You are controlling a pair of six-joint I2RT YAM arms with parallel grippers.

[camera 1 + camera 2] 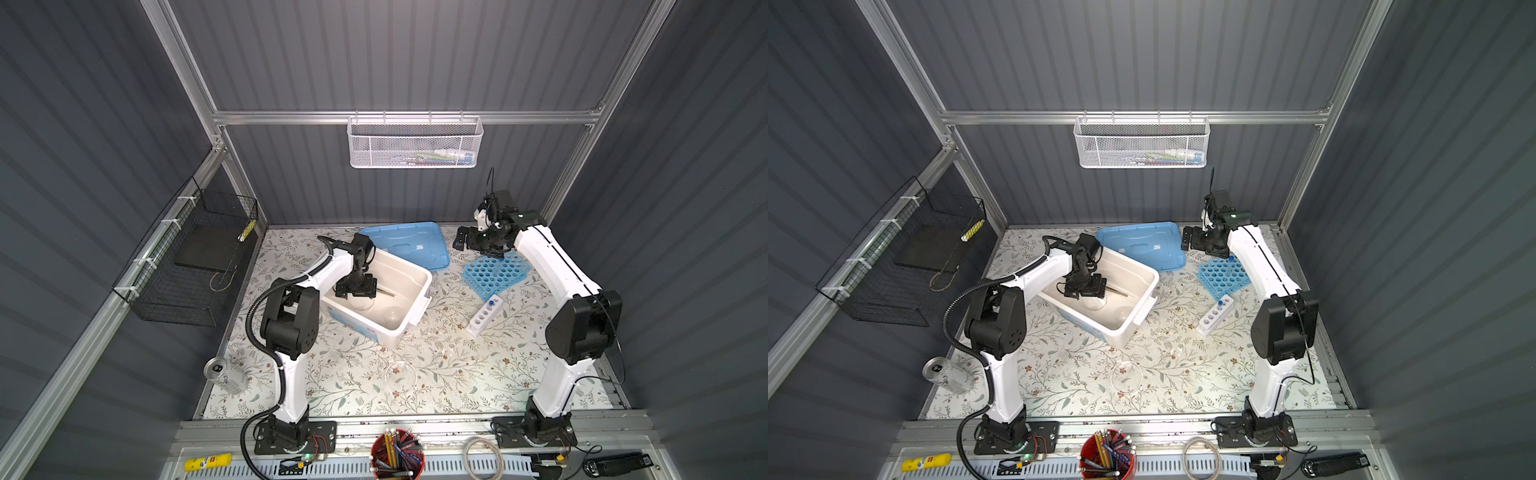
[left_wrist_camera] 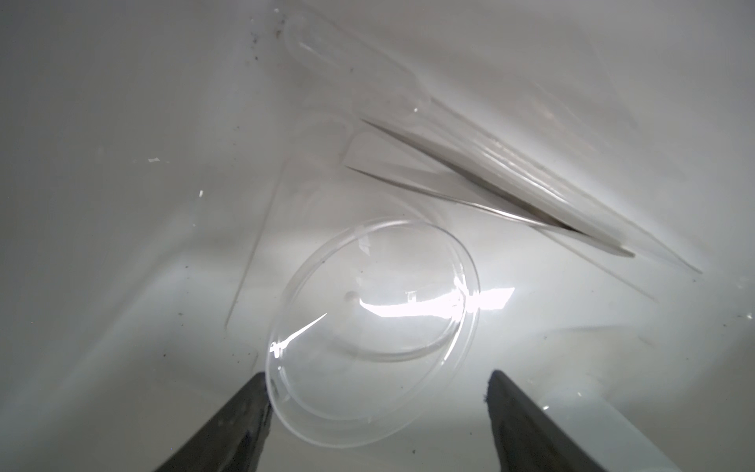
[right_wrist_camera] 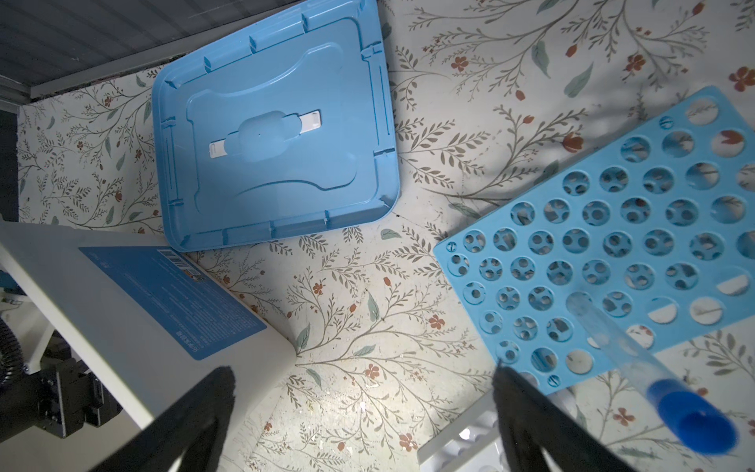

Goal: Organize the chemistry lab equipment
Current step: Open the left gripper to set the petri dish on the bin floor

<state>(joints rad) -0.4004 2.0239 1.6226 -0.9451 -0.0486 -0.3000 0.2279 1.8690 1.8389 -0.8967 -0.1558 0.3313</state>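
well, starting at the left wall, a black wire basket (image 1: pixel 187 266) holds one dark flat pad and one small yellow thing. next comes a white bin (image 1: pixel 405 266), standing open on the flowered table (image 1: pixel 332 374). my left gripper (image 2: pixel 378 375) is down inside it, fingers spread wide and clamped on nothing. between them one round glass dish (image 2: pixel 374 327) lies on the bin floor, its rim just beside one finger (image 2: pixel 245 408). one pair of tweezers (image 2: pixel 510 180) lies past it in a clear sleeve, leaning on the bin wall. a top view hints at a second round clear shape in the bin, but glare keeps me from being sure. just behind the bin lies one blue lid (image 1: pixel 407 241), flat on the table. in front of the bin a lone dish (image 1: pixel 401 376) sits on the table, well apart from everything. further right are two racks: a blue rack (image 3: pixel 592 245) with one blue-capped tube (image 3: pixel 637 367) standing in it, and a white rack (image 1: pixel 484 316) holding a second tube (image 1: pixel 491 303), also blue-capped. my right gripper (image 3: pixel 363 374) hangs above the table between the lid and the blue rack, fingers wide apart and empty.
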